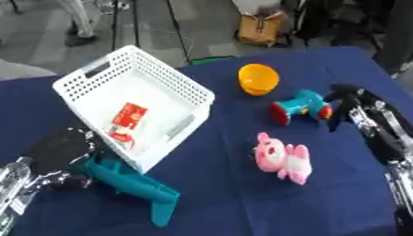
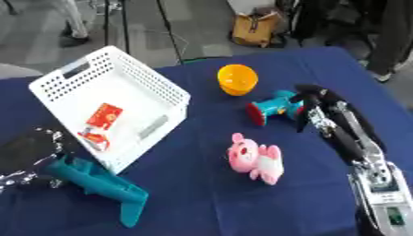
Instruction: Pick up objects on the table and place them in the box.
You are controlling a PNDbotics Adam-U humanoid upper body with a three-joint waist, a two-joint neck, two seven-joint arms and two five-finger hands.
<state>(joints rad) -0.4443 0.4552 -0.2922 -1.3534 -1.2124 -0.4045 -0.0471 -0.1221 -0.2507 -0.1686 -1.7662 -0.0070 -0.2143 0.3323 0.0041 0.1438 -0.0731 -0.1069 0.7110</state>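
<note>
A white perforated box (image 1: 175, 85) sits tilted at the left of the blue table, with a red and white packet (image 1: 127, 120) inside. My left hand (image 1: 58, 150) is by the box's near corner, curled round a teal angular tool (image 1: 137, 185). My right hand (image 1: 347, 99) reaches in from the right, fingers pointing left just beside a teal and red toy (image 1: 300, 106); whether they touch it is unclear. A pink plush toy (image 1: 283, 158) lies nearer me. An orange bowl (image 1: 258, 79) stands behind the teal toy.
The blue cloth (image 1: 234, 203) covers the table, its far edge running behind the box and bowl. A tan bag (image 1: 261, 28) stands on the floor beyond. A person's legs show at the top left.
</note>
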